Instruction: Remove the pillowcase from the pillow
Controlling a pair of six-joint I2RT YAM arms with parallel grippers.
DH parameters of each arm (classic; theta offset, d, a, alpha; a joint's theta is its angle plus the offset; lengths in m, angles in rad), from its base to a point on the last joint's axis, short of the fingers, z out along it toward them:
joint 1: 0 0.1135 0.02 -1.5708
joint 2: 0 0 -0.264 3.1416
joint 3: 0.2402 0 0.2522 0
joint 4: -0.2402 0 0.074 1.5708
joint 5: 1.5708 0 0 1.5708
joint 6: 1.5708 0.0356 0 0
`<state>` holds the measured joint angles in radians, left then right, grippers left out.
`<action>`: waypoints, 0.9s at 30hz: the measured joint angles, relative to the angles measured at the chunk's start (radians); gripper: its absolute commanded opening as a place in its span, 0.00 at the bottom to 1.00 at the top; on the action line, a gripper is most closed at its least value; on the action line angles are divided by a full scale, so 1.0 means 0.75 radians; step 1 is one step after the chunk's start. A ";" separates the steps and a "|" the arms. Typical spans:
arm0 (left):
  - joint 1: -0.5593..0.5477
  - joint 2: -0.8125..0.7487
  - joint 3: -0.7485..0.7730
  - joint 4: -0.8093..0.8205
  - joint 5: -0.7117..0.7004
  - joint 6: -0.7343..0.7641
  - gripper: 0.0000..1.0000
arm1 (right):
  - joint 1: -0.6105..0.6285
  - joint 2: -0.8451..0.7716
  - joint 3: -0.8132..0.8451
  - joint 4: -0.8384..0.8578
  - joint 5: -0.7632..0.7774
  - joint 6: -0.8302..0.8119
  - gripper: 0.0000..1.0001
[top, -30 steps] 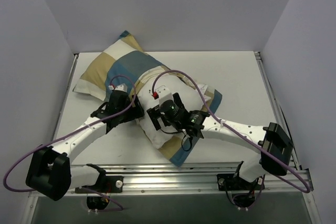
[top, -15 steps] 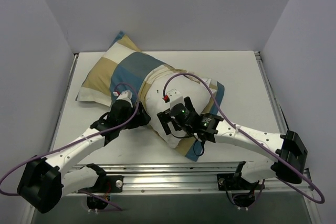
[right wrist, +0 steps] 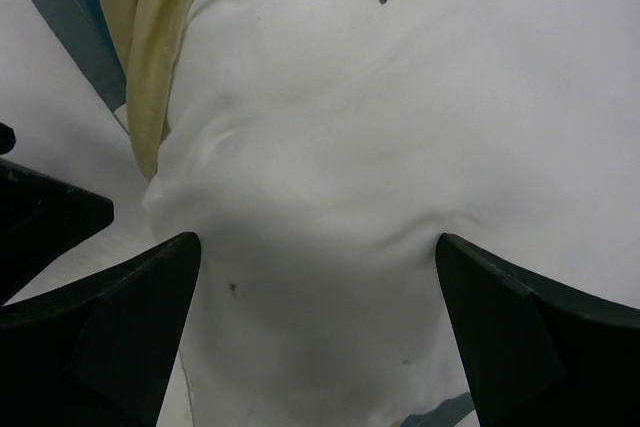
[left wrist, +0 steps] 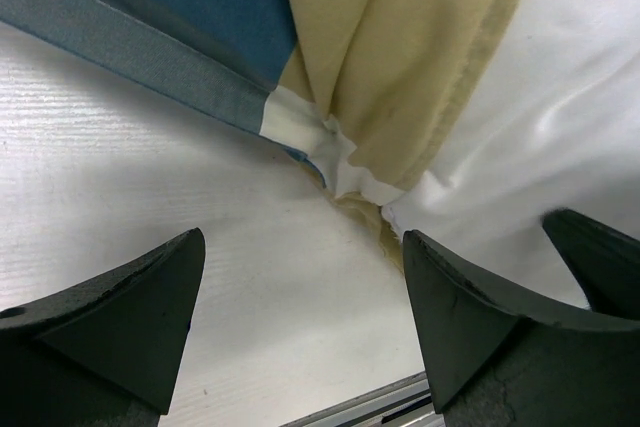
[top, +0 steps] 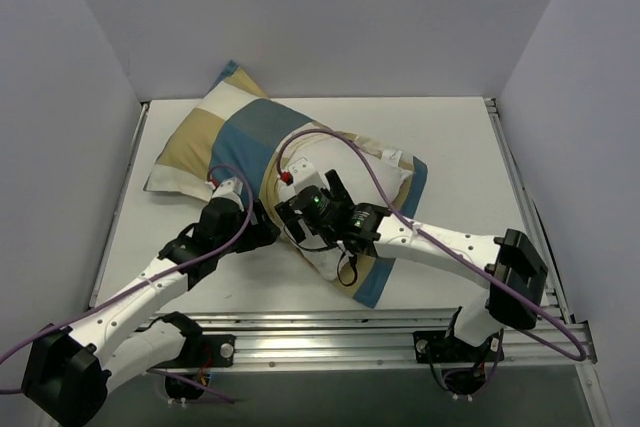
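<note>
The pillowcase (top: 235, 132) lies across the far-left and middle of the desk (top: 450, 147), bunched back at its near end, where the white pillow (right wrist: 400, 147) bulges out. The right hand (right wrist: 318, 242) is spread wide, its fingers on either side of that bare bulge. The left hand (left wrist: 300, 247) is also wide and holds nothing, over the desk just near the pillowcase's gathered edge

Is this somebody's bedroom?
Probably not. It looks like a robot lab: a left arm and right arm bolted to a rail, a table, plain walls, one pillow.
</note>
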<state>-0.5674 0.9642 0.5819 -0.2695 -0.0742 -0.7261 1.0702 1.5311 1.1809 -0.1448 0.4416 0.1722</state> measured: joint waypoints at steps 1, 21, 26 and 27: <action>0.000 0.009 -0.003 0.000 0.000 0.000 0.88 | -0.003 0.024 0.005 0.018 0.010 -0.009 1.00; 0.000 0.217 -0.016 0.160 0.015 0.013 0.77 | -0.098 0.147 -0.173 0.305 -0.080 0.018 0.00; -0.001 0.350 0.013 0.224 0.016 0.021 0.72 | -0.101 0.125 -0.176 0.301 -0.115 0.033 0.00; -0.001 0.373 0.021 0.240 0.019 0.021 0.72 | -0.101 0.123 -0.176 0.300 -0.122 0.035 0.00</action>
<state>-0.5678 1.2438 0.5980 -0.0898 -0.0597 -0.7105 0.9947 1.6230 1.0489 0.0803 0.3504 0.1986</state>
